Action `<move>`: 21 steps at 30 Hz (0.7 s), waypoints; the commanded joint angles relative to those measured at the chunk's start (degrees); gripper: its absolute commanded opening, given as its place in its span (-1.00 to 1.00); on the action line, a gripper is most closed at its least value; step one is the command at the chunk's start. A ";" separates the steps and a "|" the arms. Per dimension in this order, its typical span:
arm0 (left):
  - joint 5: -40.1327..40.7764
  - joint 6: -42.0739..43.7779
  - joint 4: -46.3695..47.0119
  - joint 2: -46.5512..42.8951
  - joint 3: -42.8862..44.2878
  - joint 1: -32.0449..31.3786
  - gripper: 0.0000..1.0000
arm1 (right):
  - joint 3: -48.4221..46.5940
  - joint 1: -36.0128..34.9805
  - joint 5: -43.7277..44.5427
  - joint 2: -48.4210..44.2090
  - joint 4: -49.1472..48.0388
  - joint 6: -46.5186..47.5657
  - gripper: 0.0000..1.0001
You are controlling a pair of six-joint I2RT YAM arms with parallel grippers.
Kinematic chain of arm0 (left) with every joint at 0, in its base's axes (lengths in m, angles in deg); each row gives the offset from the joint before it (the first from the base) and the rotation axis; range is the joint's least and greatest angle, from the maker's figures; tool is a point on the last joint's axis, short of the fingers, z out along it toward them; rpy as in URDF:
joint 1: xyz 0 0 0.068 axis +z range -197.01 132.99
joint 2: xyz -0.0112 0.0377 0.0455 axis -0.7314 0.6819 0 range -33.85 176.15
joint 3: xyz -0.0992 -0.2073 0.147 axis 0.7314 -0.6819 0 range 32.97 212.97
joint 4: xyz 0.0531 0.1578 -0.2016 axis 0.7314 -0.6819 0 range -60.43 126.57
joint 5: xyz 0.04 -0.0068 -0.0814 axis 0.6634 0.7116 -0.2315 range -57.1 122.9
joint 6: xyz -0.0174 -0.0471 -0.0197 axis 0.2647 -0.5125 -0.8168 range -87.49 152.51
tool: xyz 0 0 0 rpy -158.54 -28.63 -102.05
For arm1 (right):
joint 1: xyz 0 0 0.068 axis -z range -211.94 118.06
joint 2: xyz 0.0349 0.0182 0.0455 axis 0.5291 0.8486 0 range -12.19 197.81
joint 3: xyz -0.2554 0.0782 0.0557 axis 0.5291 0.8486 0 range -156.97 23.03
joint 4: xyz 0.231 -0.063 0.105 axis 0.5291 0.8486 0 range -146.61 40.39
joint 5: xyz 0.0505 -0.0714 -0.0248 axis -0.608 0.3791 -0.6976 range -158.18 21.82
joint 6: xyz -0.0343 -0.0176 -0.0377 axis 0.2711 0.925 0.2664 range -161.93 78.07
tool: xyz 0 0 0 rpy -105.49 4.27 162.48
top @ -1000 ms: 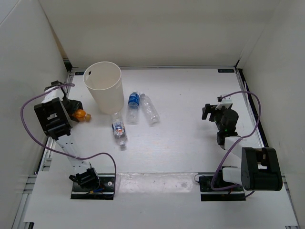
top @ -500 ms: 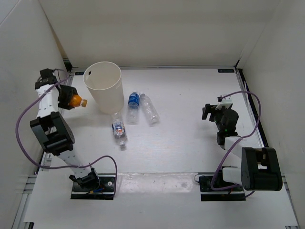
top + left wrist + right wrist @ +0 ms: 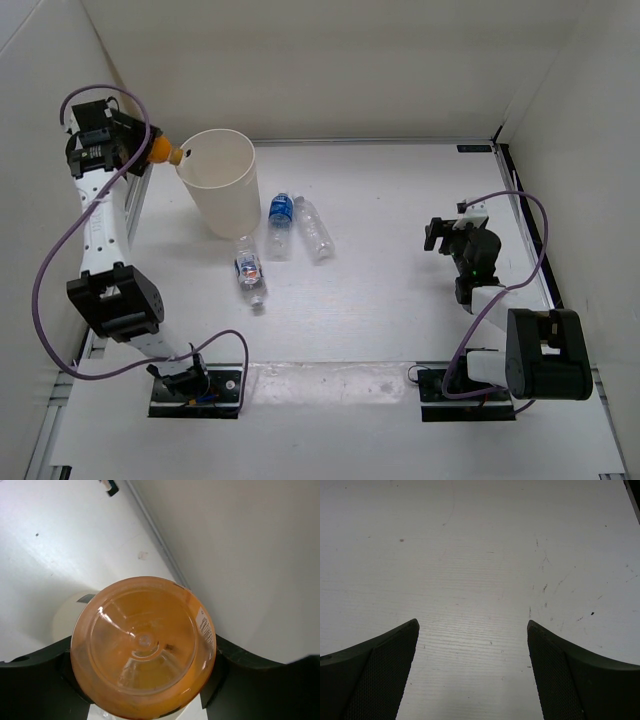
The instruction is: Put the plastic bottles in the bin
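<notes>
Grip first: my left pincer (image 3: pixel 138 150) is closed on the small orange bottle (image 3: pixel 160 150), raised at the upper left of the overhead frame. The bottle lies sideways, its cap pointing right and reaching the left edge of the bin (image 3: pixel 225 200) at its rim. From my left wrist, the bottle's round base fills the lower centre, with a black finger pressed against each side. Right of the bin, on the table (image 3: pixel 380 290), the blue-labelled bottle (image 3: pixel 280 212) and the unlabelled bottle (image 3: pixel 315 232) lie side by side. The red-and-blue-labelled bottle (image 3: pixel 249 268) lies just below them, near the bin's foot. Far over at the right of the frame, my right pincer (image 3: pixel 447 233) hangs with its jaws spread wide, holding nothing, bare tabletop under it.
</notes>
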 commanded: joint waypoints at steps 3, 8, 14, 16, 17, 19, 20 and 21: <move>-1.31 2.13 6.07 -0.29 2.74 -2.66 -0.15 | -1.96 0.05 0.97 -0.31 -2.57 0.43 0.80; -0.53 1.69 6.24 1.30 6.26 -4.42 -0.15 | -1.87 -0.22 0.97 -0.22 -2.66 0.52 0.80; 5.00 8.61 -1.02 5.86 16.33 -10.30 -0.12 | -1.87 -0.31 0.97 -0.22 -2.66 0.52 0.80; 7.12 11.78 -4.46 8.15 18.82 -12.06 -0.02 | -1.87 -0.39 1.06 -0.31 -2.66 0.52 0.80; 8.34 13.97 -8.13 9.90 21.18 -12.94 0.01 | -1.78 -0.39 0.97 -0.22 -2.75 0.52 0.80; 8.79 16.80 -10.79 10.53 23.04 -13.57 0.15 | -1.87 -0.39 0.97 -0.22 -2.83 0.61 0.80; 9.66 18.03 -11.15 10.88 23.22 -13.91 0.20 | -1.87 -0.48 0.97 -0.22 -2.84 0.61 0.80; 10.02 18.82 -11.51 10.71 22.88 -13.92 0.36 | -1.87 -0.48 0.97 -0.14 -2.75 0.61 0.80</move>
